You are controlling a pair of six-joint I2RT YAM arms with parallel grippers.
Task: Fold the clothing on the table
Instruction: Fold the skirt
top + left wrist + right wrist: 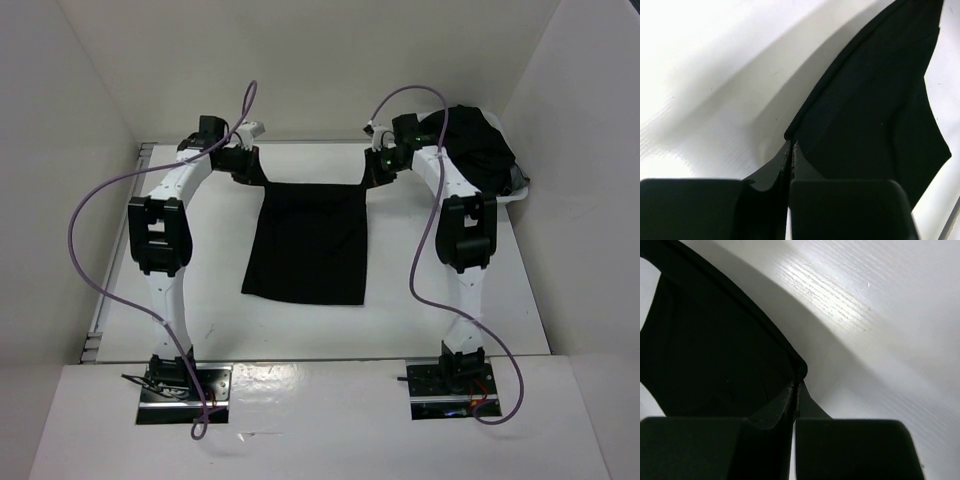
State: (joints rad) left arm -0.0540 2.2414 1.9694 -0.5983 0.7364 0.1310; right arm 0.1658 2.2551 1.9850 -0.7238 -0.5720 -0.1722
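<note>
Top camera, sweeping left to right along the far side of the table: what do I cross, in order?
Left claw → clothing, pinched at its two far corners by the shut claws → right claw → heap of black clothes.

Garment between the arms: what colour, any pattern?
Plain black garment, no pattern or marks. The top view shows it best.
</note>
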